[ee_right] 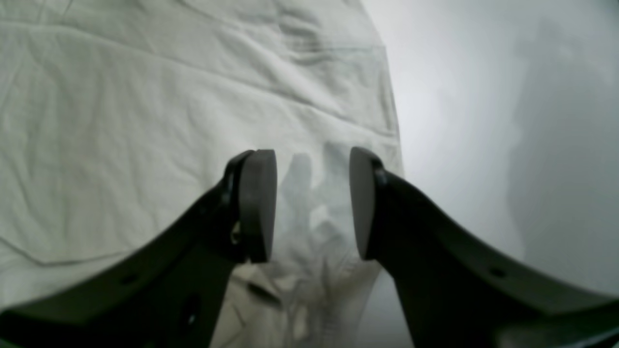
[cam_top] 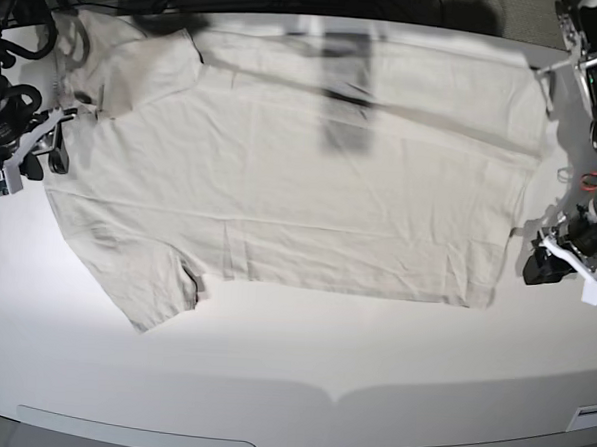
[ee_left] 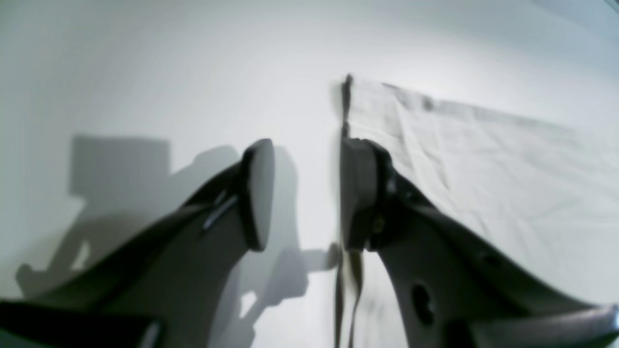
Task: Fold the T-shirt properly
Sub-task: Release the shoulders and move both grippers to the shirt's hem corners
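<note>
Left gripper (ee_left: 307, 193): jaws spread, straddling the T-shirt (ee_left: 483, 164) edge; wrist and base views show this hem. Right gripper (ee_right: 313, 203): jaws spread over wrinkled fabric near its border. Base view only: whole T-shirt (cam_top: 291, 183) flat on white table (cam_top: 300, 384), sleeves left, grippers at opposite ends.

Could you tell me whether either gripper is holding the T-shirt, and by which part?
Neither: left gripper and right gripper are open at the T-shirt edges.

Left tool (ee_left: 307, 193), right tool (ee_right: 313, 205): black curved fingers, flat grey pads, small screw holes.
</note>
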Tool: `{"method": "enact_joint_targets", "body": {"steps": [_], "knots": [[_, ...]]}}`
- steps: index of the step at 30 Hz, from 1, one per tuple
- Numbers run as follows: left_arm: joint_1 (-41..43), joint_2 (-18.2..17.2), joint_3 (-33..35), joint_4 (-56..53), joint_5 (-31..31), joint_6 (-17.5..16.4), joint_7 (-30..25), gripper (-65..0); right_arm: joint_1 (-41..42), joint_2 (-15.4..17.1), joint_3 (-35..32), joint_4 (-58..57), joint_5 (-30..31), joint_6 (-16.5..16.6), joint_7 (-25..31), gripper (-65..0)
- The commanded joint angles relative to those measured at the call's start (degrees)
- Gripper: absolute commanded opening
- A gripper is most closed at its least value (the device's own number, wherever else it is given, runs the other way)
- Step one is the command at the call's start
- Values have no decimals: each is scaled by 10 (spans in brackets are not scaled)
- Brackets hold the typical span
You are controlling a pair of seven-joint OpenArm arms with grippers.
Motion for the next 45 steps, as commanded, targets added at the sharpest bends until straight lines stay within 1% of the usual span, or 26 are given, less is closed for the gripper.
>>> {"method": "enact_joint_targets", "body": {"steps": [1,4,7,10,13,16,21,26,28,32,33,34,36,39,42,44,45], "knots": [[-33,-9,18,-15,9,-5,-24,-424,4,9,7,9,7,1,6,-394],[-92,-9,74,-96,59,-5,-57,-425,4,10,7,9,6,1,-10,-394],[-141,-9,110,-177,96,-5,-104,-425,4,10,7,9,6,1,-16,-394],[-179,-9,125,-251,129,-5,-146,-425,4,10,7,9,7,1,-16,-394],[-203,-9,126,-309,165,-5,-192,-427,4,10,7,9,7,1,-16,-394],[-212,-7,126,-339,171,-5,-216,-435,4,10,7,9,7,1,-16,-394],[-213,13,126,-343,172,-5,-219,-435,4,10,7,9,7,1,-20,-394],[-213,37,126,-343,172,-5,-199,-435,4,10,7,9,6,1,-35,-394],[-213,40,126,-343,172,-5,-188,-435,4,10,7,9,6,1,-35,-394],[-213,37,126,-343,171,-5,-177,-437,4,10,7,9,6,1,-31,-394],[-213,35,126,-343,171,-5,-177,-465,4,10,7,9,6,1,-28,-394],[-213,34,126,-343,171,-5,-177,-514,4,10,7,9,6,1,-24,-394],[-213,34,126,-343,171,-5,-177,-650,4,10,7,9,6,1,-7,-394],[-213,34,126,-343,168,-5,-187,-650,4,10,7,9,7,1,41,-394],[-213,34,126,-343,146,-5,-188,-650,4,10,7,9,7,1,85,-395],[-213,34,126,-343,125,-5,-187,-650,8,10,7,9,9,1,81,-395],[-213,35,126,-343,120,-5,-187,-650,16,10,7,9,9,1,65,-395]]}}
